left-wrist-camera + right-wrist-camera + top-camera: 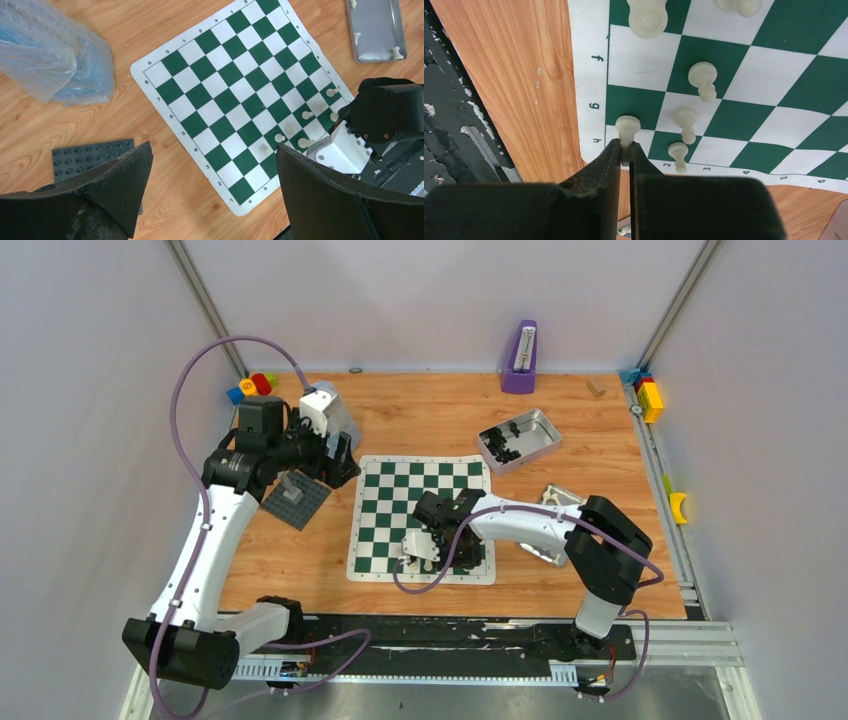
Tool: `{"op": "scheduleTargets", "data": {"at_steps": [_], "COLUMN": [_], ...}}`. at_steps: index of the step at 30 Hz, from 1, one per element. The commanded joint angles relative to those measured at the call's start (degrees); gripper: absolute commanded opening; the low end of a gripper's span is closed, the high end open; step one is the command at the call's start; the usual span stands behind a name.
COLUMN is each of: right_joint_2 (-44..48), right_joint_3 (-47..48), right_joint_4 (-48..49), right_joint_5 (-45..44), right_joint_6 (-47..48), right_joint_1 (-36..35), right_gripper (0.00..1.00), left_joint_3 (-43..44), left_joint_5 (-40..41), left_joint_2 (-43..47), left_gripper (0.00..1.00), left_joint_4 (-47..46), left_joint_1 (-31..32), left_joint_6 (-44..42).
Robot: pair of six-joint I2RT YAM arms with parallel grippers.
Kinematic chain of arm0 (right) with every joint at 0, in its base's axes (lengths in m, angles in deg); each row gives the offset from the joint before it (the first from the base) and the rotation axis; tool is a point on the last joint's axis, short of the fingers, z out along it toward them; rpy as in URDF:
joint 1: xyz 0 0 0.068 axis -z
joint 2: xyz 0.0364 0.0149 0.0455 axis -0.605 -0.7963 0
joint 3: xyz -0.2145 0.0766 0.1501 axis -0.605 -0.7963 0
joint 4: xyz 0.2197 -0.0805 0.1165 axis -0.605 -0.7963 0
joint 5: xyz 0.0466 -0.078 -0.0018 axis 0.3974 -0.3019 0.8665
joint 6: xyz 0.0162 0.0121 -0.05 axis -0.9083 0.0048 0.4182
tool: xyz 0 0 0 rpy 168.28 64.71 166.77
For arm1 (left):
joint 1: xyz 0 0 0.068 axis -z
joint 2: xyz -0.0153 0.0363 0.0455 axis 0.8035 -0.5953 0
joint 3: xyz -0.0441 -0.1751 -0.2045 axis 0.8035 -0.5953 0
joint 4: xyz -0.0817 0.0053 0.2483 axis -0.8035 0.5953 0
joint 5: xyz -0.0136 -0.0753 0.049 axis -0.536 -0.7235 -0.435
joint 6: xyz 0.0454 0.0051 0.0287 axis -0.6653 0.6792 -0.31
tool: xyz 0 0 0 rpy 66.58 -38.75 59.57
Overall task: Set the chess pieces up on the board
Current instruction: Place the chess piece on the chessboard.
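The green and white board [400,490] lies flat mid-table. My right gripper [420,558] is low over its near right corner. In the right wrist view it [625,150] is shut on a cream-white chess piece [628,127] above the corner square by the "h" mark. Three small pieces [686,120] stand close by and larger ones [647,17] further along the row. My left gripper [335,465] hovers off the board's far left corner, open and empty [214,146]. The left wrist view shows the board [220,75] with several pieces [264,148].
A dark grey plate with a post [297,498] lies left of the board, with a clear plastic bag [335,420] behind it. A metal tray of dark pieces [520,438] sits far right. Another tray [375,30] holds cream pieces. A purple metronome [520,358] stands at the back.
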Motion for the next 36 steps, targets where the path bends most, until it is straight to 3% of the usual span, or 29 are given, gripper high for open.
{"op": "scheduleTargets", "data": {"at_steps": [1, 21, 23, 28, 31, 36], "right_joint_2": [-0.62, -2.52, -2.84, -3.14, -2.27, 1.25], "right_joint_3": [2.86, 4.48, 4.54, 4.69, 5.01, 5.83], "right_joint_4": [-0.67, -0.82, -0.83, -0.82, -0.77, -0.98], "right_joint_5": [-1.07, 0.43, 0.43, -0.07, -0.48, -0.31], "right_joint_6": [0.64, 1.34, 1.33, 0.93, 0.73, -0.15], "right_joint_1": [-0.58, -1.14, -1.18, -1.14, -1.07, -0.34], "right_gripper": [0.0, 0.01, 0.05, 0.27, 0.36, 0.43], "left_joint_3": [-0.5, -1.73, -1.92, -1.8, -1.77, -1.51], "left_joint_5": [-0.12, -0.68, -0.73, -0.64, -0.61, -0.4], "left_joint_2": [1.46, 2.53, 2.74, 3.0, 2.92, 2.82], "left_gripper": [1.0, 1.0, 1.0, 1.0, 1.0, 1.0], "left_joint_4": [-1.0, -1.9, -2.04, -2.12, -2.14, -2.04], "left_joint_1": [-0.27, -0.27, -0.27, -0.27, -0.25, -0.27], "left_joint_6": [-1.33, -1.82, -1.85, -1.99, -2.01, -2.13]}}
